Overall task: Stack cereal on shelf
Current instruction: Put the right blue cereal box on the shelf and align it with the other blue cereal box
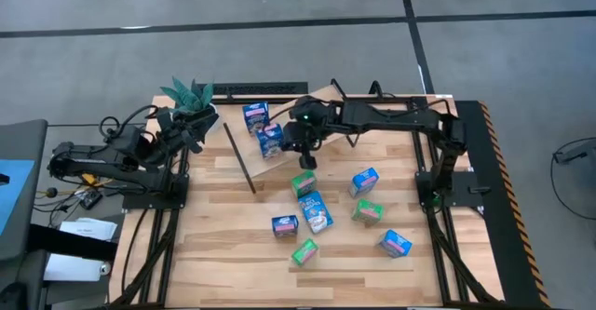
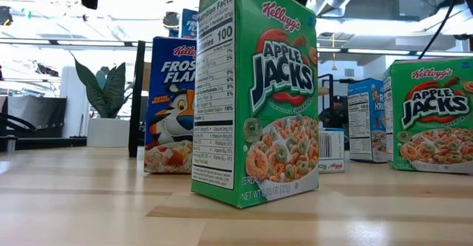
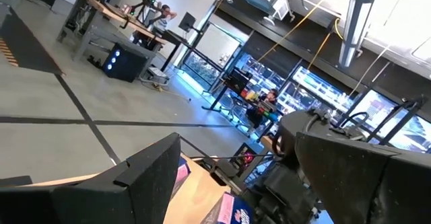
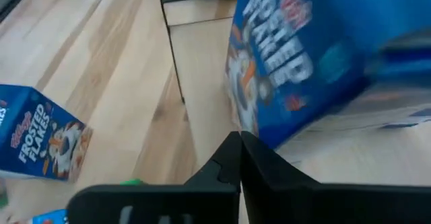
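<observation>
The shelf (image 1: 250, 154) is a tilted light wooden board at the table's far middle. Two blue cereal boxes (image 1: 255, 114) (image 1: 271, 140) stand on it. Several blue and green boxes stand on the table nearer, such as a green one (image 1: 303, 181) and a blue one (image 1: 317, 212). My right gripper (image 1: 305, 156) (image 4: 239, 146) is shut, with its tips at the lower edge of the nearer blue box (image 4: 303, 56) on the shelf. My left gripper (image 1: 191, 135) is open and empty at the table's far left, beside the plant. My right gripper's shut fingertips (image 4: 236, 150) stand right at the lower edge (image 4: 259, 140) of the blue box on the shelf, coming from the table's far right side. I cannot tell whether they touch it. The box rests on the shelf board.
A potted plant (image 1: 191, 96) stands at the far left by my left arm. A black rod (image 1: 238, 156) runs along the shelf's left side. In the low view a green box (image 2: 255, 98) stands close, with a blue one (image 2: 170, 106) behind it. Bare tabletop lies at the near left (image 1: 223, 245).
</observation>
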Robot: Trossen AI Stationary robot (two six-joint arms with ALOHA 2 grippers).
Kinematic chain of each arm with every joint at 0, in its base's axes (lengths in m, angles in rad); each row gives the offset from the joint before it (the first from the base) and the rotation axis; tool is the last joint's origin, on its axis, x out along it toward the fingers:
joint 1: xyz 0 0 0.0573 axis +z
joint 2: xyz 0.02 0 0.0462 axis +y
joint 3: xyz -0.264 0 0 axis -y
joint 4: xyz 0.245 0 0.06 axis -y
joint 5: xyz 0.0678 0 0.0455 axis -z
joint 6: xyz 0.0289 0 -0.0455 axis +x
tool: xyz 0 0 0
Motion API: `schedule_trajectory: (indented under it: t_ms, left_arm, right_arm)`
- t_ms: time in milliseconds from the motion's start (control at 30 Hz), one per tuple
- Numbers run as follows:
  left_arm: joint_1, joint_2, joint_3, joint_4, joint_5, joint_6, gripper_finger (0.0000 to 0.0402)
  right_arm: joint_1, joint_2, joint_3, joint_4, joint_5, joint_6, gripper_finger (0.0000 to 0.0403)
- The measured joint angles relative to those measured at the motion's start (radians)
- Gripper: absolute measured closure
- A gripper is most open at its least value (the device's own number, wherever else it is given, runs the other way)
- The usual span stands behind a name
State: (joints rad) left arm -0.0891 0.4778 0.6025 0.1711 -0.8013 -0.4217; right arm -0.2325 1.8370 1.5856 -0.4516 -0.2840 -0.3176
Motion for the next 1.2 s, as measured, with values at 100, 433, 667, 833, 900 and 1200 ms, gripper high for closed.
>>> schedule_trajectory:
  t_ms: [100,433,667,833,900,1200]
  left_arm:
    - [0.000,0.000,0.000,0.000,-0.013,0.000,0.0119]
    - [0.000,0.000,0.000,-0.001,-0.026,0.019,0.0119]
    - [0.000,0.000,0.000,-0.001,-0.026,0.026,0.0119]
    - [0.000,0.000,0.000,-0.001,-0.026,0.037,0.0119]
    - [0.000,0.000,0.000,-0.001,-0.026,0.045,0.0119]
    - [0.000,0.000,0.000,-0.001,-0.023,0.049,0.0119]
  right_arm:
    - [-0.006,0.000,0.000,0.023,-0.001,-0.004,0.0379]
    - [-0.010,0.017,0.003,0.111,-0.001,-0.025,0.0383]
    - [-0.012,0.043,0.000,0.088,0.006,-0.014,0.0383]
    - [-0.010,0.042,0.001,0.098,0.032,-0.020,0.0385]
    - [-0.010,0.042,0.001,0.094,0.047,-0.020,0.0383]
    - [0.005,0.020,0.066,-0.054,0.050,0.036,0.0377]
